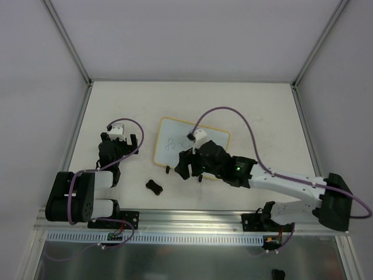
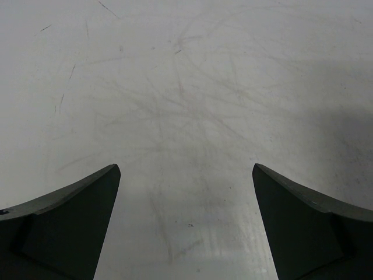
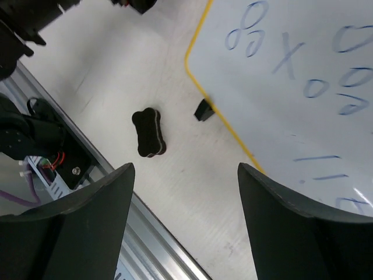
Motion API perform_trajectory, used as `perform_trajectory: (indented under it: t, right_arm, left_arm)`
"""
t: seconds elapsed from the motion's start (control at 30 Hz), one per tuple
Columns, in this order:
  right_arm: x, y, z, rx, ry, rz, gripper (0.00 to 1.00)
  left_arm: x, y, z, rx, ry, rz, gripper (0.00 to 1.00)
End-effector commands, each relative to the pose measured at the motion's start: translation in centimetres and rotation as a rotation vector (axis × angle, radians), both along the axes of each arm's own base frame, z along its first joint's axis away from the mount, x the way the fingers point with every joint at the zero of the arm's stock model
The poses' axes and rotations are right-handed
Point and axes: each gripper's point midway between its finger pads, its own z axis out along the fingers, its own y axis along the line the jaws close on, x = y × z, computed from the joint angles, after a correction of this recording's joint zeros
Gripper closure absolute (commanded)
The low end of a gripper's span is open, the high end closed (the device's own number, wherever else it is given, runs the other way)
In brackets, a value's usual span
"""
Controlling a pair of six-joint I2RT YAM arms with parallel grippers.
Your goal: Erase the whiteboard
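Observation:
The whiteboard (image 1: 172,142) lies flat at mid-table, white with a thin yellow frame and blue handwritten marks; in the right wrist view the whiteboard (image 3: 291,87) fills the upper right, one black clip foot (image 3: 203,109) at its edge. A small black bone-shaped eraser (image 1: 154,186) lies on the table in front of the board's near left corner. My right gripper (image 1: 185,164) hovers over the middle of the board's near edge, open and holding nothing, with the eraser (image 3: 150,133) ahead of its fingers, apart from them. My left gripper (image 1: 119,137) is open over bare table, left of the board.
An aluminium rail (image 1: 192,219) runs along the near table edge, also seen as the rail (image 3: 151,233) below my right gripper (image 3: 186,169). White walls enclose the table. Only scratched tabletop (image 2: 186,87) shows ahead of my left gripper (image 2: 186,169).

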Motion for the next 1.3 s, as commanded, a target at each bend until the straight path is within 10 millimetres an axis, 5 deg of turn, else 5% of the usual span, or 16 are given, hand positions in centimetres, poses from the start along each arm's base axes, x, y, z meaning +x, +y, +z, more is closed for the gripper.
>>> perform_trajectory:
  t: [0.0, 0.23, 0.47, 0.5, 0.73, 0.87, 1.27]
  right_arm:
    - [1.0, -3.6, 1.7, 0.074, -0.048, -0.046, 0.24]
    - [3.8, -11.4, 1.9, 0.127, -0.119, -0.209, 0.23]
    - [5.5, -14.9, 1.5, 0.134, -0.145, -0.311, 0.22]
    - [5.7, -15.2, 1.6, 0.138, -0.148, -0.324, 0.22]
    - [7.9, -18.8, 1.1, 0.111, -0.137, -0.460, 0.15]
    - [8.1, -19.1, 0.8, 0.127, -0.118, -0.451, 0.14]
    - [9.8, -19.0, 0.9, 0.318, -0.172, -0.392, 0.07]
  left_arm:
    - [1.4, -0.2, 2.6, 0.011, -0.056, -0.019, 0.01]
    - [1.5, -0.2, 2.8, 0.011, -0.060, -0.019, 0.01]
    - [0.4, 0.0, 5.9, -0.014, -0.109, 0.010, 0.01]
    - [0.1, 0.3, 7.5, -0.021, -0.151, 0.033, 0.01]
    - [-2.9, 0.0, 10.5, -0.270, -0.166, 0.120, 0.01]
    - [-4.4, -2.2, 11.4, -0.427, -0.130, 0.054, 0.01]
    - [-7.0, -4.8, 9.8, -0.714, -0.027, 0.034, 0.01]
